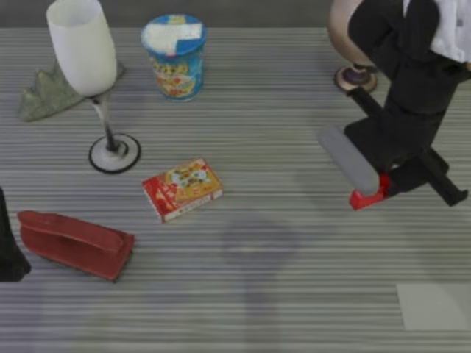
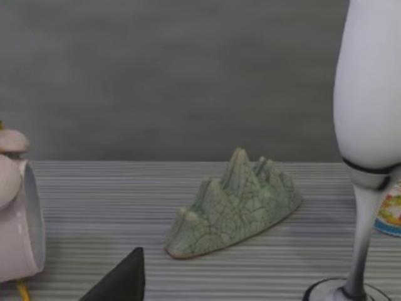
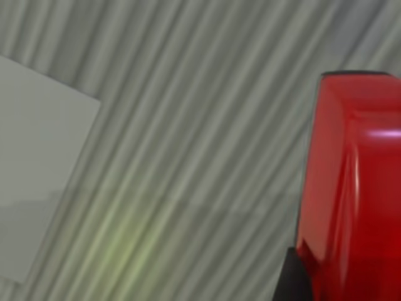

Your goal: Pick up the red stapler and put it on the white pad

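Top view: right tool (image 1: 388,184) clamped on the red stapler (image 1: 366,195), near the surface's right edge; white pad (image 1: 434,307) sits at the near-right corner; left arm parked at the left edge.

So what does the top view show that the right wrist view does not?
Only the top view shows the printed red-and-yellow box, the dark red handled brush block and the white goblet-shaped cup. The right wrist view adds nothing of its own. Both show the stapler and the flat pale square pad.
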